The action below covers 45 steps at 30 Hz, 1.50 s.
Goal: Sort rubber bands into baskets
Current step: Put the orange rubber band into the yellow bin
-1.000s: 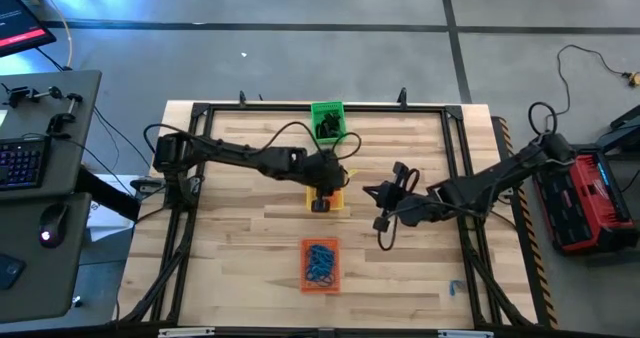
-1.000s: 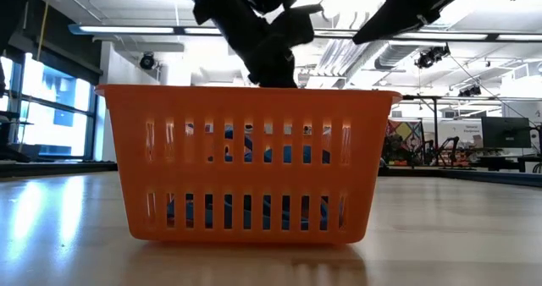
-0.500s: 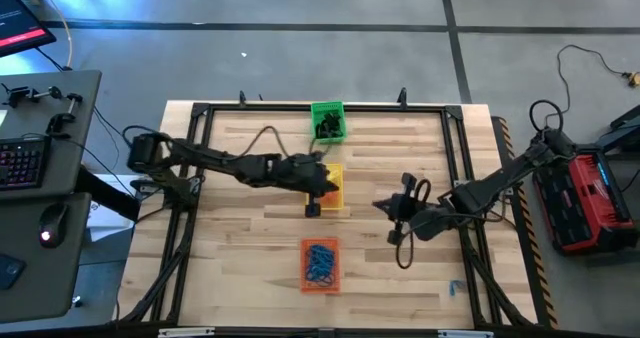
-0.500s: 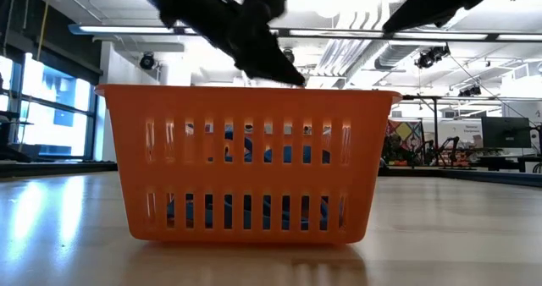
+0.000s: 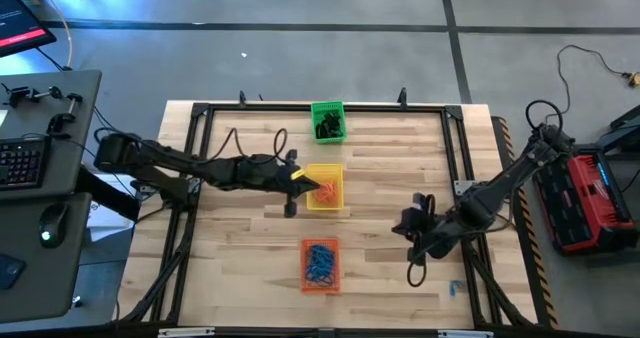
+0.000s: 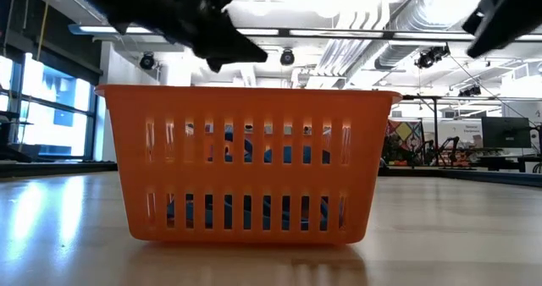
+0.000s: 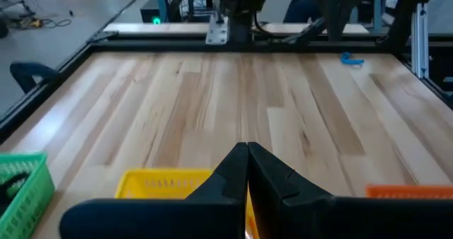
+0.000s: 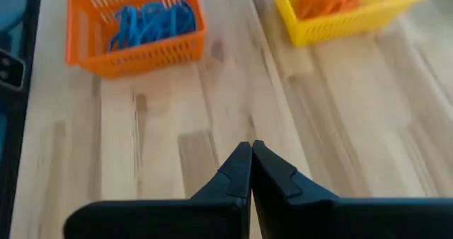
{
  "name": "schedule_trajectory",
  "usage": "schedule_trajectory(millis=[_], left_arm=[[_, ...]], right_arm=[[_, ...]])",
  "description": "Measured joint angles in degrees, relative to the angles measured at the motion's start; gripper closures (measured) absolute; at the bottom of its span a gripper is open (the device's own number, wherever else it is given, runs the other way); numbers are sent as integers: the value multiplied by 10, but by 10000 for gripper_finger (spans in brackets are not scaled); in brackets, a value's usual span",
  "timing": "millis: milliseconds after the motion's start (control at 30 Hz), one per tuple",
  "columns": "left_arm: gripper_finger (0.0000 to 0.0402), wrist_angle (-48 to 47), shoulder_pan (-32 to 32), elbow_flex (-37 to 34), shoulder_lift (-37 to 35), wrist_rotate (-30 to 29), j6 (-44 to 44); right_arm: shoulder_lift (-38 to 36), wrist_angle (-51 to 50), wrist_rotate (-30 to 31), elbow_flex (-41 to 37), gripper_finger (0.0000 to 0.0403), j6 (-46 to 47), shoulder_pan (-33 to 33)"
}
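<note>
Both arms have drawn back, left claw [image 5: 291, 209] and right claw [image 5: 398, 228] now pressed together, empty.

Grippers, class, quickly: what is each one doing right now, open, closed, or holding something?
Left gripper: closed, holding nothing, over the yellow basket.
Right gripper: closed, holding nothing, over bare table.

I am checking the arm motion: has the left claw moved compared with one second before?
Yes. In the high view the left claw has pulled back a little toward its own side, its tips still over the yellow basket.
</note>
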Motion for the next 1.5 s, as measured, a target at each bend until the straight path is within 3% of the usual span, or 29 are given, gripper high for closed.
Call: schedule_trajectory(millis=[500, 867, 1100, 1233, 1500], left_arm=[[401, 57, -16, -64, -11, 0, -10], [401, 61, -26, -66, -11, 8, 0], [401, 63, -26, -66, -11, 7, -4], [401, 63, -26, -66, -11, 7, -4], [401, 60, -26, -66, -11, 7, -4]], right_arm=[[0, -93, -87, 0, 403, 68, 30], [1, -130, -206, 0, 403, 127, 35], [3, -156, -216, 0, 401, 161, 43], [19, -170, -216, 0, 378, 186, 67], [88, -166, -245, 0, 275, 212, 132]])
